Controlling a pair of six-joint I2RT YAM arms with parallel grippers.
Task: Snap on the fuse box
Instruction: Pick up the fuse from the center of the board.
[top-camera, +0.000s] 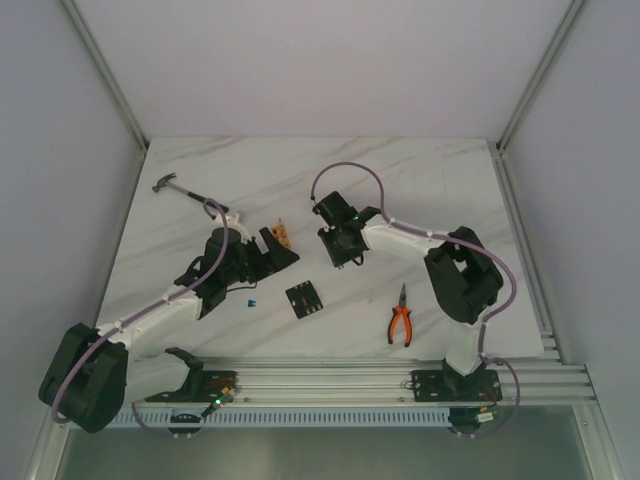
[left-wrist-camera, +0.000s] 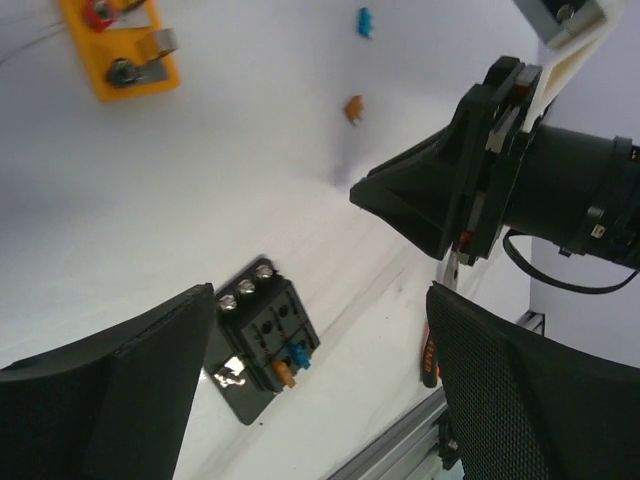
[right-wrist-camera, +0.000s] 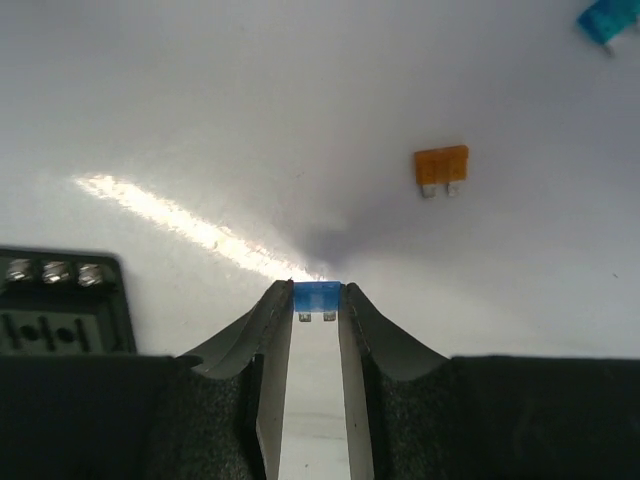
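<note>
The right gripper (right-wrist-camera: 317, 297) is clamped on 1 small blue fuse (right-wrist-camera: 317, 292); the left gripper (left-wrist-camera: 320, 297) is spread wide. The small black square plastic fuse box (left-wrist-camera: 262, 340) is judged light and rigid, best held by its edges.

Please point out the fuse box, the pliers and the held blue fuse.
fuse box (top-camera: 304, 299), top view, its middle.
pliers (top-camera: 400, 316), top view, orange handles.
blue fuse (right-wrist-camera: 317, 295), right wrist view, its body.

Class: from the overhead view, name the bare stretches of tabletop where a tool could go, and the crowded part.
Free: the far strip of the white marble table, right of the small hammer; also between the black square fuse box and orange-handled pliers. Crowded: the centre, around the left claw, right claw and orange rectangular block.
</note>
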